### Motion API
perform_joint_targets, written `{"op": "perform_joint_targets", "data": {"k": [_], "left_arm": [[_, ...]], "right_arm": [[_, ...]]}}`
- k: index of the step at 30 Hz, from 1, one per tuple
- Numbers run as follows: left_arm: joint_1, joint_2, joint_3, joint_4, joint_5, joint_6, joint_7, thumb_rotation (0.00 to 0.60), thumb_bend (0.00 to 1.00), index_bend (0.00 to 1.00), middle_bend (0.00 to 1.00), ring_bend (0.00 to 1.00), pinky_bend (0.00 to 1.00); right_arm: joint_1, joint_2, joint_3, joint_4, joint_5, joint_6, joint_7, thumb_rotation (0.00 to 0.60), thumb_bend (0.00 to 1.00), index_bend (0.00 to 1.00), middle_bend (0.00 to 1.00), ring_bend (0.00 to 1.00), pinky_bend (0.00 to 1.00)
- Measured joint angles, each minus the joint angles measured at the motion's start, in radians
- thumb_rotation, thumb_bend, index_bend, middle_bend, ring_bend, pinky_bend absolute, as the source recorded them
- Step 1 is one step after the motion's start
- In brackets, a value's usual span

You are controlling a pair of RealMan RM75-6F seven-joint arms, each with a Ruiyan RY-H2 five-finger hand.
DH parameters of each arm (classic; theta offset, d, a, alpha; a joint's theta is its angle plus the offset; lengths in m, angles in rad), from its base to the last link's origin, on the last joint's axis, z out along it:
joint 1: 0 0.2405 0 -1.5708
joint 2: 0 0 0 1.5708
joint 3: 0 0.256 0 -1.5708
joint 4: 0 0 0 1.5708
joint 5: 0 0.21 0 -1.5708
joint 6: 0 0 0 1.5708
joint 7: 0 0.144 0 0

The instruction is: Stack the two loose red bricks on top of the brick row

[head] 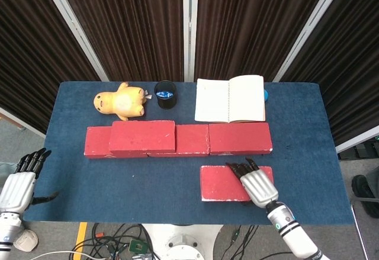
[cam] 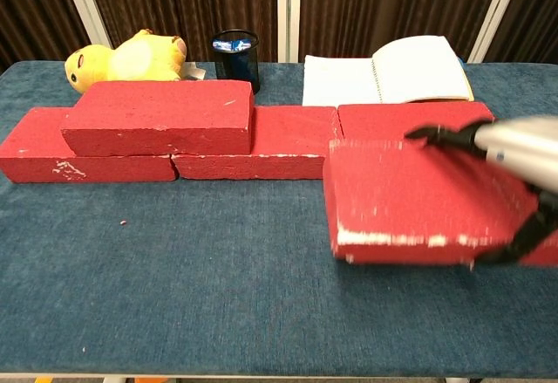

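Note:
A row of three red bricks (head: 177, 141) (cam: 261, 143) lies across the middle of the blue table. One red brick (head: 142, 135) (cam: 159, 117) sits stacked on the row's left part. My right hand (head: 256, 184) (cam: 514, 165) grips the other loose red brick (head: 222, 183) (cam: 401, 200) at its right end, fingers over the top and thumb against its front side, and holds it lifted off the table in front of the row's right brick. My left hand (head: 21, 183) hangs off the table's left front corner, fingers apart, holding nothing.
Behind the row are a yellow plush duck (head: 120, 102) (cam: 126, 58), a black cup (head: 165, 94) (cam: 236, 57) and an open notebook (head: 231, 99) (cam: 392, 71). The blue table (head: 148, 183) shows bare cloth in front of the row on the left.

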Motion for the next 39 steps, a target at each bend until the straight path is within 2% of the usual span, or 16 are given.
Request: {"op": "perform_joint_targets", "data": {"k": [4, 8, 15, 21, 26, 39], "left_arm": [[0.001, 0.013, -0.004, -0.015, -0.001, -0.001, -0.001, 0.600, 0.09, 0.00, 0.00, 0.00, 0.00], [-0.006, 0.020, -0.012, -0.029, -0.008, -0.014, 0.006, 0.600, 0.09, 0.00, 0.00, 0.00, 0.00], [-0.018, 0.020, -0.020, -0.038, -0.026, -0.046, 0.014, 0.600, 0.09, 0.00, 0.00, 0.00, 0.00], [-0.021, 0.023, -0.025, -0.033, -0.035, -0.057, -0.003, 0.600, 0.09, 0.00, 0.00, 0.00, 0.00], [-0.025, 0.029, -0.028, -0.024, -0.026, -0.064, -0.030, 0.600, 0.09, 0.00, 0.00, 0.00, 0.00], [-0.026, 0.026, -0.021, 0.011, 0.001, -0.069, -0.073, 0.600, 0.09, 0.00, 0.00, 0.00, 0.00]], "right_arm": [[0.066, 0.052, 0.087, -0.013, 0.043, -0.042, 0.012, 0.600, 0.05, 0.00, 0.28, 0.28, 0.00], [0.166, 0.083, 0.181, 0.011, 0.129, -0.136, 0.029, 0.600, 0.05, 0.00, 0.28, 0.28, 0.00], [0.340, 0.084, 0.263, 0.156, 0.258, -0.311, 0.074, 0.600, 0.05, 0.00, 0.27, 0.28, 0.00], [0.431, 0.036, 0.277, 0.318, 0.324, -0.404, 0.110, 0.600, 0.05, 0.00, 0.28, 0.28, 0.00], [0.490, -0.026, 0.262, 0.428, 0.370, -0.461, 0.146, 0.600, 0.05, 0.00, 0.28, 0.28, 0.00], [0.565, -0.105, 0.214, 0.503, 0.447, -0.497, 0.200, 0.600, 0.02, 0.00, 0.28, 0.28, 0.00]]}}
